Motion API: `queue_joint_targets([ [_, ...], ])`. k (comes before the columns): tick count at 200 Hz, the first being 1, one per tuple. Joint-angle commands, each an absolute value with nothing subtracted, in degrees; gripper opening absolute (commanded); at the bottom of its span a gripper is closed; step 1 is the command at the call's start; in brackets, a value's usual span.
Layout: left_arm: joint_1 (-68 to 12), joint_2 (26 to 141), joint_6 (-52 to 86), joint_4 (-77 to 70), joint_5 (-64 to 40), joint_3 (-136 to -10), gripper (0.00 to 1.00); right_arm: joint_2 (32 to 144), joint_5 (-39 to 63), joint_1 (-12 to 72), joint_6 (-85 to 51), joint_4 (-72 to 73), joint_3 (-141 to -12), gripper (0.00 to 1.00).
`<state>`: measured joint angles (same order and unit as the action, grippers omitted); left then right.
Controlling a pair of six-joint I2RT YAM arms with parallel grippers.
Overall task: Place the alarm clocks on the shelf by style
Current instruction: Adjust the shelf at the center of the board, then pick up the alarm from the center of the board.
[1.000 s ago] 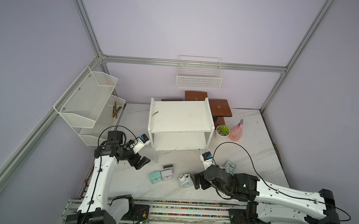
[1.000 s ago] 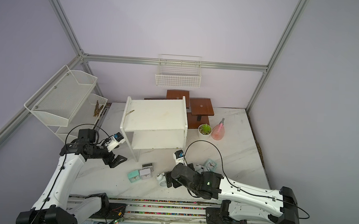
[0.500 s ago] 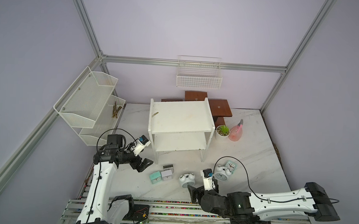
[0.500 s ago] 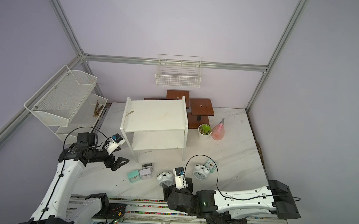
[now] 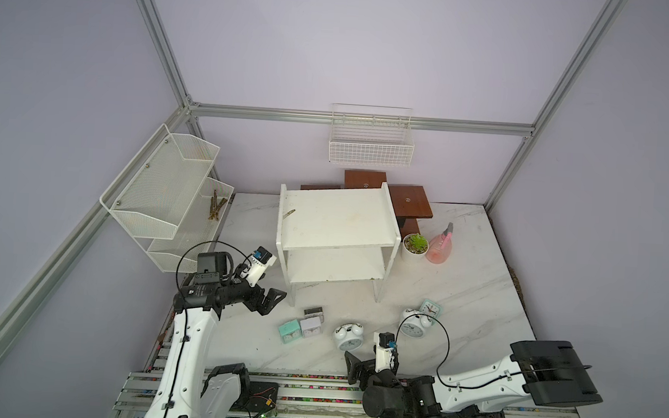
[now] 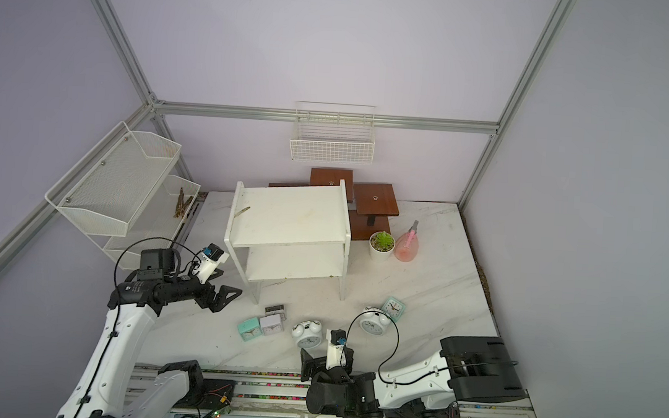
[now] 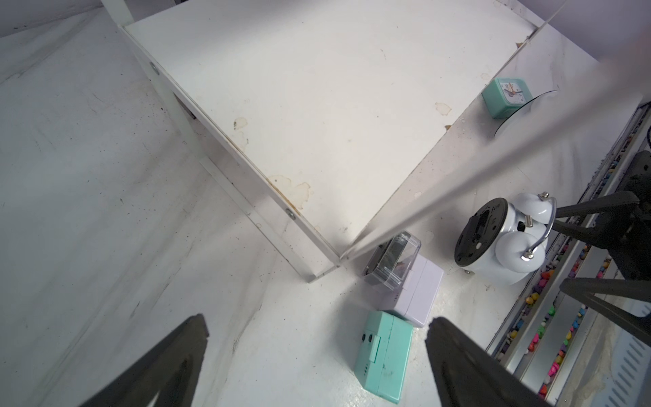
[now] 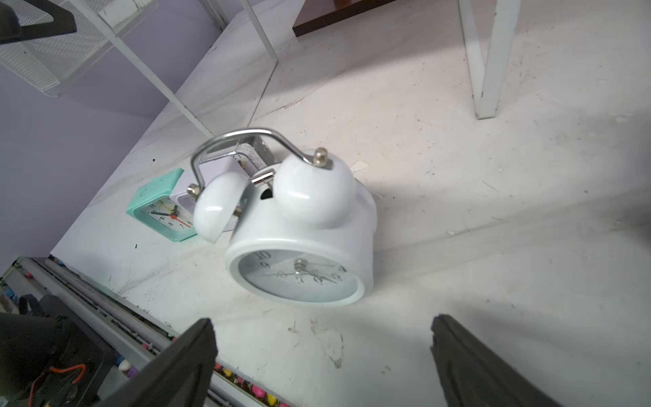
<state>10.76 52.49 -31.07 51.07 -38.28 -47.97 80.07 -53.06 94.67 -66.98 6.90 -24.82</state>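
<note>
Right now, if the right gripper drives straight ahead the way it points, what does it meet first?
Most likely the nearer white twin-bell clock, centred ahead of the open right gripper in the right wrist view; depth is unclear.

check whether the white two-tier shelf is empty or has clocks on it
Empty: both boards of the shelf are bare except a small scrap on the top one.

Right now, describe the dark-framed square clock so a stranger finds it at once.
Find the white two-tier shelf; in front of its front leg on the robot's left, three square clocks huddle. The dark-framed clock is the one nearest the shelf, behind the white square clock and the mint green clock, and the only dark one.
</note>
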Motion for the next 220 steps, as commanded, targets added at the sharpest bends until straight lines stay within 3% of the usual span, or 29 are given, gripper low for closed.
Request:
queue_joint_targets([
  [1, 11.05, 51.43, -31.53, 51.79, -39.89, -48.30, 1.00, 83.19, -55.25, 95.01, -70.98, 7.76, -28.70, 0.99],
  [65, 11.03, 51.36, -32.65, 52.73, -41.16, -47.81, 1.00, 87.54, -59.06, 94.88, -68.90, 15.86, -27.51, 0.99],
  [220, 11.06, 52.03, -33.73, 53.04, -42.45, -46.74, 1.00, 97.47, -52.68, 87.84, -59.83, 33.91, -25.68, 1.00],
])
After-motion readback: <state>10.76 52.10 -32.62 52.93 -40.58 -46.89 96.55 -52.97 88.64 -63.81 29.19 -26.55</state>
